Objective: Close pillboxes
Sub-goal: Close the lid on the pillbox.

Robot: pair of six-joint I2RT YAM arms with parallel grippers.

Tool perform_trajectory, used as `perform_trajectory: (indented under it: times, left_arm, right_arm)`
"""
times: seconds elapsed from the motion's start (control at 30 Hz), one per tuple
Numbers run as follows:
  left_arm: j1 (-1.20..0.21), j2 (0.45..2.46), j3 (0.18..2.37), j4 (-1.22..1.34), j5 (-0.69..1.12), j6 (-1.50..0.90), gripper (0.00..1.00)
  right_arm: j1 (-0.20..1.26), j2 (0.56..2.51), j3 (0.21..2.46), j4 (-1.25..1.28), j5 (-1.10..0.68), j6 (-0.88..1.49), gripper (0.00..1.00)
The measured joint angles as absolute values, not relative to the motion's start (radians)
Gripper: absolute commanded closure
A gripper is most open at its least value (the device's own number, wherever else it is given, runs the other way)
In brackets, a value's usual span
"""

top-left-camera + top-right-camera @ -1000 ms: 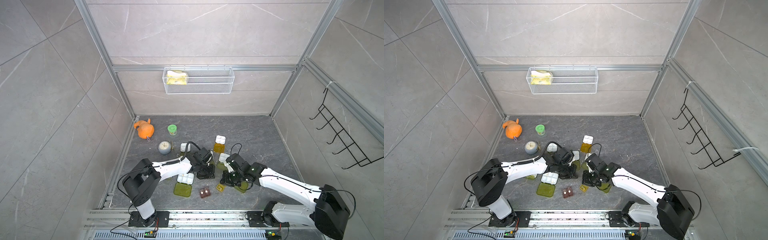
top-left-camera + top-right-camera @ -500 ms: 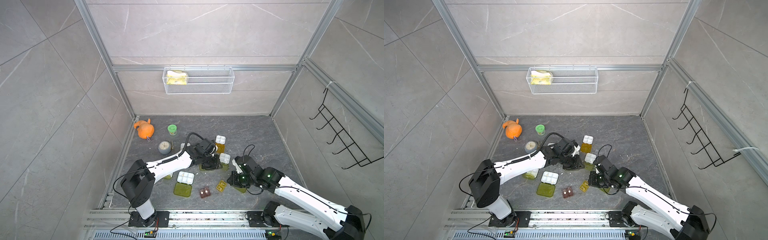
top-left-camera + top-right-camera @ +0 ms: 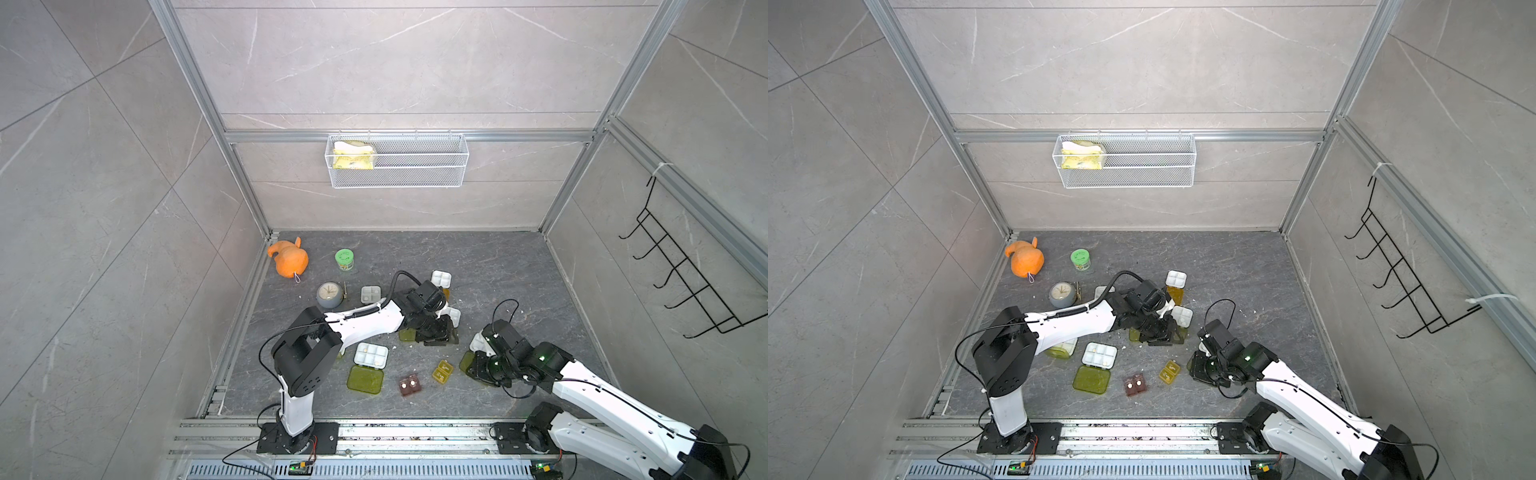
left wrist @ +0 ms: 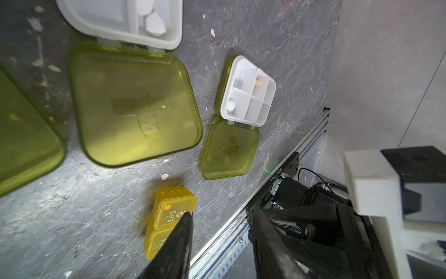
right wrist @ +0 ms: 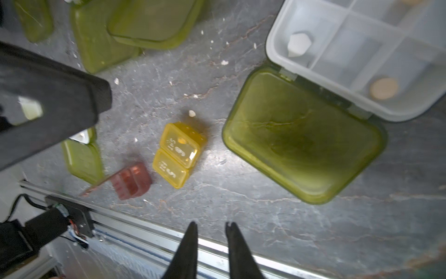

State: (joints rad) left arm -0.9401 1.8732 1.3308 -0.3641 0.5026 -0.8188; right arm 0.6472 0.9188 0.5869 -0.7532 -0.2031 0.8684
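Observation:
Several pillboxes lie on the dark floor in both top views. One has its white tray [image 3: 371, 354] open beside a flat yellow-green lid [image 3: 365, 380]. Close by are a tiny amber box [image 3: 442, 371], lid down, and a tiny brown one [image 3: 410, 385] standing open. My left gripper [image 3: 438, 332] hovers open over green lids next to another white tray [image 3: 453, 316]; its wrist view shows the amber box [image 4: 171, 217] beside one finger. My right gripper [image 3: 478, 368] is open a little and holds nothing [image 5: 211, 227]. It hangs above an open pillbox with a green lid [image 5: 301, 154] and white tray [image 5: 362, 55].
An orange plush toy [image 3: 289, 259], a green-lidded jar [image 3: 345, 258] and a small grey clock [image 3: 329, 294] sit at the back left. More pillbox trays [image 3: 440, 278] [image 3: 370, 294] lie behind the left gripper. The metal rail [image 3: 374, 432] borders the front. White crumbs dot the floor.
Both grippers were shut and are now open. The left gripper has moved toward the back right. The right arm has drawn back toward the front right.

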Motion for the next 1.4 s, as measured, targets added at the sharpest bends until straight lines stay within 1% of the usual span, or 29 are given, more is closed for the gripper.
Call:
perform_trajectory:
  times: [0.07, 0.17, 0.33, 0.43, 0.53, 0.83, 1.0, 1.2, 1.4]
  left_arm:
    - [-0.943, 1.893, 1.340, -0.363, 0.510, -0.819, 0.56]
    - [-0.943, 1.922, 1.356, -0.360, 0.520, -0.819, 0.55]
    - [-0.943, 1.958, 1.387, -0.360, 0.535, -0.818, 0.55]
    - [-0.943, 1.989, 1.421, -0.364, 0.540, -0.817, 0.54]
    - [-0.943, 2.010, 1.443, -0.366, 0.553, -0.814, 0.54]
    - [-0.943, 2.067, 1.463, -0.368, 0.576, -0.801, 0.54]
    - [-0.943, 2.080, 1.464, -0.375, 0.587, -0.798, 0.54]
    - [-0.942, 2.083, 1.464, -0.374, 0.602, -0.794, 0.54]
    - [-0.943, 2.085, 1.463, -0.369, 0.608, -0.796, 0.53]
  right_arm:
    - [0.609, 0.941, 0.579, -0.751, -0.224, 0.860, 0.56]
    - [0.541, 0.975, 0.579, -0.737, -0.258, 0.832, 0.49]
    - [0.422, 1.033, 0.580, -0.722, -0.306, 0.772, 0.43]
    - [0.369, 1.073, 0.590, -0.722, -0.329, 0.734, 0.36]
    - [0.313, 1.105, 0.618, -0.722, -0.346, 0.697, 0.34]
    - [0.107, 1.155, 0.661, -0.730, -0.365, 0.611, 0.33]
    - [0.018, 1.186, 0.661, -0.728, -0.372, 0.595, 0.33]
    - [-0.034, 1.237, 0.673, -0.704, -0.400, 0.568, 0.35]
    - [-0.041, 1.279, 0.739, -0.665, -0.410, 0.545, 0.35]
